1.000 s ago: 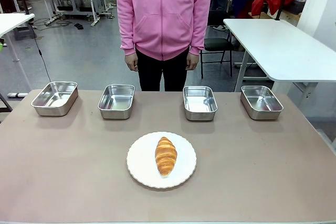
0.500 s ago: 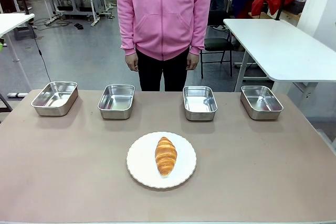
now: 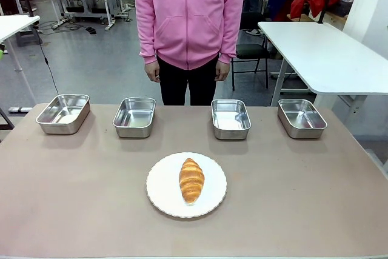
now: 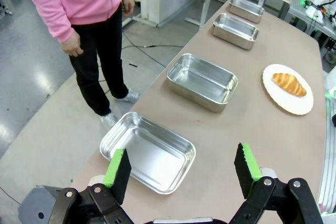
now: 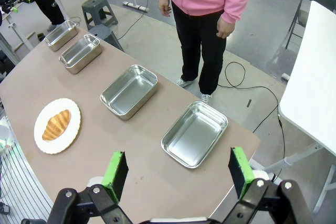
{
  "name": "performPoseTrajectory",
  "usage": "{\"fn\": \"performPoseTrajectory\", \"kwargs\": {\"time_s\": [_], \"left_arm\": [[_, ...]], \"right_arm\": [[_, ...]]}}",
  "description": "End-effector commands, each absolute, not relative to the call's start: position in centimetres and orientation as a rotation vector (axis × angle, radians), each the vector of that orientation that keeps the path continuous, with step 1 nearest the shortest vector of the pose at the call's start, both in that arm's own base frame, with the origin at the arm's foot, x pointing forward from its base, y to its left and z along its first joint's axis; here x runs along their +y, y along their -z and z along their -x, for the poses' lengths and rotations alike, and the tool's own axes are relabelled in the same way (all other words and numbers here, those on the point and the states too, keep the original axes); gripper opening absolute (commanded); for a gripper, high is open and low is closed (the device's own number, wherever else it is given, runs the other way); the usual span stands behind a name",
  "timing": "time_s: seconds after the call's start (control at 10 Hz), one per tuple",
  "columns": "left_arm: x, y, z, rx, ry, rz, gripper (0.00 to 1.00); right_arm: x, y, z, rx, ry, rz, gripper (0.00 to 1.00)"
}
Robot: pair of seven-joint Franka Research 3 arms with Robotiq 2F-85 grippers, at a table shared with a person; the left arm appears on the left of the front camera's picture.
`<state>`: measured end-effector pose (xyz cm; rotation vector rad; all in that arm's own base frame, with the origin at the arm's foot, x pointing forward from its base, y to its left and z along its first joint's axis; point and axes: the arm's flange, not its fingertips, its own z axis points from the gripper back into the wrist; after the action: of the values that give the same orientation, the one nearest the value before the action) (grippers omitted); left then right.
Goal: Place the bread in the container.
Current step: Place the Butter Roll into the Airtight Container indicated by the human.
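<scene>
The bread (image 3: 191, 179), a golden-brown croissant, lies on a round white plate (image 3: 159, 189) in the middle of the brown table. Several alike steel containers stand empty in a row along the far edge: far left (image 3: 63, 113), centre left (image 3: 134, 116), centre right (image 3: 231, 118), far right (image 3: 302, 117). I cannot tell which one the task means. My left gripper (image 4: 181, 161) hangs open high up, out of the front view to the left, far from the bread (image 4: 288, 84). My right gripper (image 5: 177, 163) is open too, out of the front view to the right; the bread (image 5: 55, 125) is far off.
A person in a pink hoodie (image 3: 188, 16) stands at the far side, both hands (image 3: 151, 72) hanging down by the thighs. A white table (image 3: 327, 53) stands off to the back right. Bare tabletop (image 3: 73, 186) surrounds the plate on every side.
</scene>
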<state>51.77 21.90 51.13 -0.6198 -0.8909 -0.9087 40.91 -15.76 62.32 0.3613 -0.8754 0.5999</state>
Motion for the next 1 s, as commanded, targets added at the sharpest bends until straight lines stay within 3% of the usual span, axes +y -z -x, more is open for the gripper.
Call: {"fn": "performPoseTrajectory", "kwargs": {"time_s": [0.0, 0.9], "left_arm": [[21.81, -51.21, -51.59, -0.897, 0.924, 0.616, 1.00], [21.81, -51.21, -51.59, -0.897, 0.924, 0.616, 1.00]], "right_arm": [[-15.76, -62.43, -41.12, -0.900, -0.616, -0.368, 1.00], [-15.76, -62.43, -41.12, -0.900, -0.616, -0.368, 1.00]]}}
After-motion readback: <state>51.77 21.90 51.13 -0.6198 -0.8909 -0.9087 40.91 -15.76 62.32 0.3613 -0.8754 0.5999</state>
